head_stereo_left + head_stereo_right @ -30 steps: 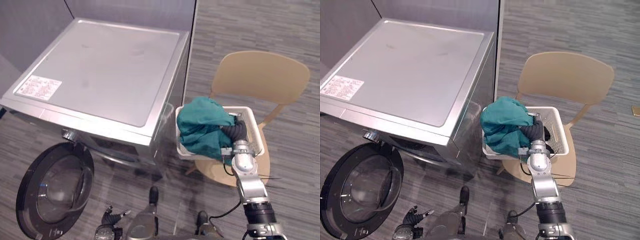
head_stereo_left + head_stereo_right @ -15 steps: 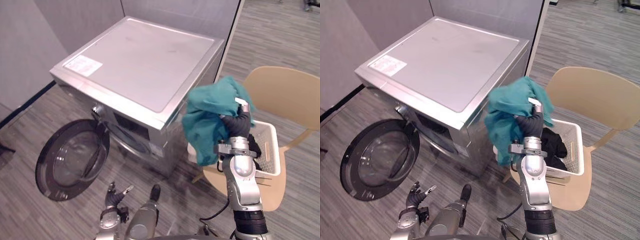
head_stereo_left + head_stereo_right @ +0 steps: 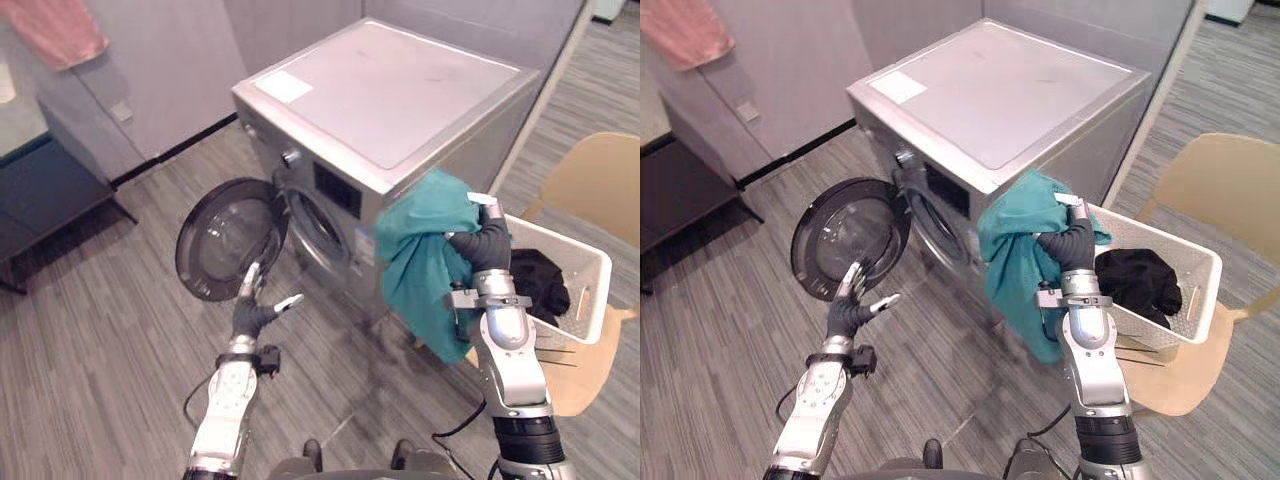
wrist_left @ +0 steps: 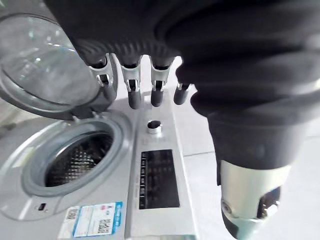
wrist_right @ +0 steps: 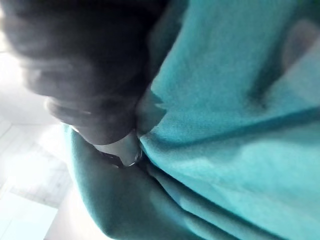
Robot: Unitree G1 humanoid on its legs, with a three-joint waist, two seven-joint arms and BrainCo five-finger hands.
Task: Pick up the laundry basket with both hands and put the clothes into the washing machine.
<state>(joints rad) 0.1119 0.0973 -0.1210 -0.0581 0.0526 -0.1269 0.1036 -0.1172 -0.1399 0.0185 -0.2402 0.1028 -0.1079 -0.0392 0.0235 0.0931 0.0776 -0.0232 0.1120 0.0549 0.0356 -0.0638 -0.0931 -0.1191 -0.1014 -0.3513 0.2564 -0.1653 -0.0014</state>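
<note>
Teal cloth (image 3: 425, 262), soft and crumpled, hangs from the right hand (image 3: 478, 246). The fingers of this hand are curled into the fabric and grip it. In the right wrist view a black finger with a silver tip (image 5: 125, 148) presses into a fold of the cloth, which drapes below the hand and to its left.

The white perforated plastic laundry basket (image 3: 1202, 300) sits just to the right of the right hand, on the seat of the tan wooden chair (image 3: 600, 175). A black garment (image 3: 1138, 280) lies inside the basket.

The silver front-loading washing machine (image 3: 400, 95) stands beyond the right hand and to its left. The teal cloth hangs in front of the machine's near corner, between the basket and the drum opening (image 4: 75, 160). The round dark-rimmed glass door (image 3: 225, 240) is swung fully open.

The left hand (image 3: 256, 312) is raised just below the open door, well to the left of the right hand. Its fingers (image 4: 132, 95) are straight and spread and hold nothing. In the left wrist view they point toward the machine's front, where the drum opening, a round silver knob (image 4: 154, 126) and a dark control panel (image 4: 160, 180) show past the fingertips.

A pink cloth (image 3: 60, 30) hangs well beyond the left hand, above a dark low cabinet (image 3: 40, 190).
</note>
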